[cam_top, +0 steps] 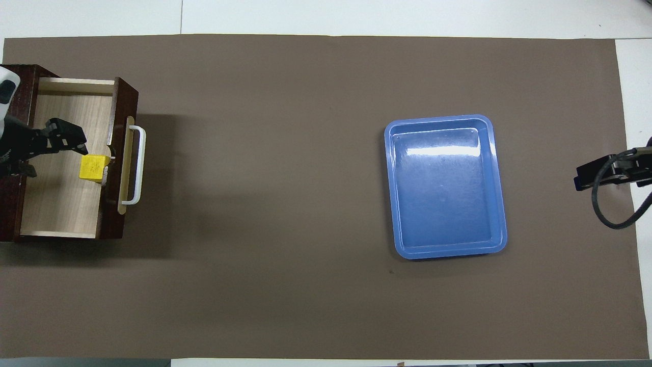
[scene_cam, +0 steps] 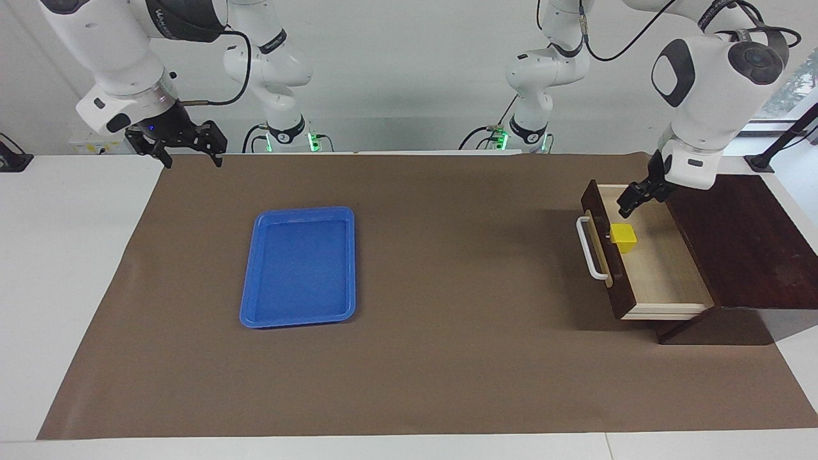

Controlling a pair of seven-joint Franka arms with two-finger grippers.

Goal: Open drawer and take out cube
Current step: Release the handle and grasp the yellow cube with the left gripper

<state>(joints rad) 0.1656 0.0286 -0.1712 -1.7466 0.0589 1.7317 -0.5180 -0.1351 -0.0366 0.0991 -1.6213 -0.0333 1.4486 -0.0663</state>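
Note:
The drawer (scene_cam: 661,271) stands pulled open from its dark brown cabinet (scene_cam: 744,243) at the left arm's end of the table. Its white bar handle (scene_cam: 592,249) faces the table's middle. It also shows in the overhead view (cam_top: 61,204). The yellow cube (scene_cam: 623,236) sits on the pale wood inside, close to the drawer's front panel, and shows in the overhead view (cam_top: 93,167). My left gripper (scene_cam: 629,203) hangs over the open drawer, just above and beside the cube, apart from it; it shows in the overhead view (cam_top: 76,145). My right gripper (scene_cam: 192,160) waits open and empty at the right arm's end.
A blue plastic tray (scene_cam: 250,306) lies empty on the brown mat (scene_cam: 447,255), toward the right arm's end; it shows in the overhead view (cam_top: 392,204). White table surface (scene_cam: 64,287) borders the mat.

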